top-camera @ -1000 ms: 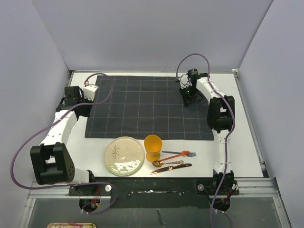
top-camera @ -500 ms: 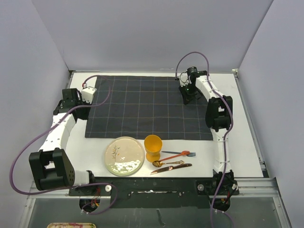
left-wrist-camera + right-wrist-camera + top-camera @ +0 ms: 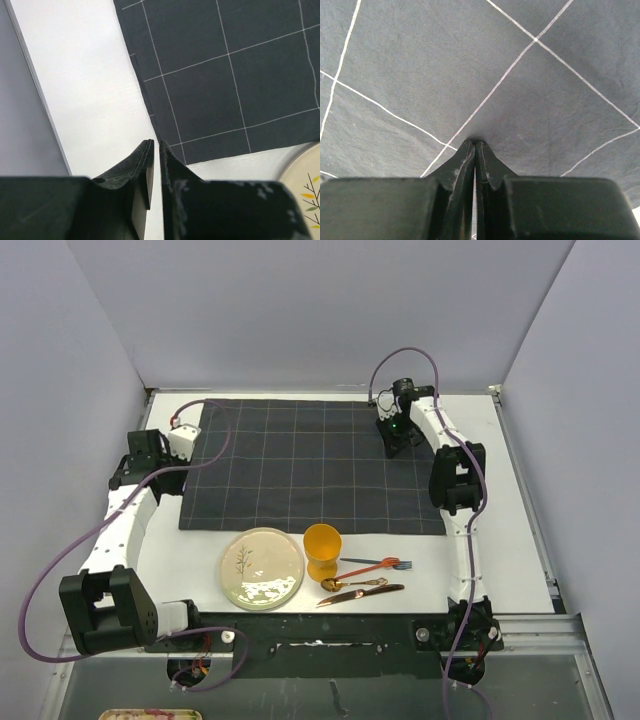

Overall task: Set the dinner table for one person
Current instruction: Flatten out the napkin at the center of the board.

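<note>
Top external: left hand farther left (beside cloth)

Beyond my right gripper stands a plain pale lilac back wall; side walls of the same colour flank it. Light is soft and even.

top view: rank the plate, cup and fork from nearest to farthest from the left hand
1. plate: left of the cup, nearest the left hand.
2. cup: just right of the plate, in the middle.
3. fork: right of the cup, farthest.
</note>
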Controlling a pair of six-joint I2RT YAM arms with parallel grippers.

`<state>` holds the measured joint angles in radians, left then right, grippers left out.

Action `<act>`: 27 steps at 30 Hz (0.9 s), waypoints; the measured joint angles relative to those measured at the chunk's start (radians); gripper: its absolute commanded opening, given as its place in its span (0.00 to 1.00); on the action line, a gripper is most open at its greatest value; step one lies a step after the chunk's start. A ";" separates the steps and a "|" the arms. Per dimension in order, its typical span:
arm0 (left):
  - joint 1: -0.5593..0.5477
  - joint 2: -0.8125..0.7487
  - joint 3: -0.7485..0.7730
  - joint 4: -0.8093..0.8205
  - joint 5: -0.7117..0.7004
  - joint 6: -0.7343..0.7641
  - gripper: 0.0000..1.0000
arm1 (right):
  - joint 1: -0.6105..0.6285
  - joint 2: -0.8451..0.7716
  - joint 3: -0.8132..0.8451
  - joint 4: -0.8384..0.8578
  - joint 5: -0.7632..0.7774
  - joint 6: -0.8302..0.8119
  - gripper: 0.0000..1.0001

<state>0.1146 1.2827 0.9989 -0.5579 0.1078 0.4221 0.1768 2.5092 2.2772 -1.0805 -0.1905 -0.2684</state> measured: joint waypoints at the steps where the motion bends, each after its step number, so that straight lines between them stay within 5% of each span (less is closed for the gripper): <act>1: 0.001 0.000 -0.003 0.000 0.000 0.000 0.10 | 0.000 0.003 0.009 -0.006 0.000 0.000 0.00; 27: 0.005 -0.035 -0.060 0.000 -0.006 -0.012 0.10 | 0.024 -0.023 0.000 0.019 0.059 -0.014 0.00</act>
<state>0.1200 1.2476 0.9394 -0.5575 0.1017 0.4103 0.2005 2.4859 2.2776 -1.0615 -0.1318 -0.2829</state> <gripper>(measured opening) 0.097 0.029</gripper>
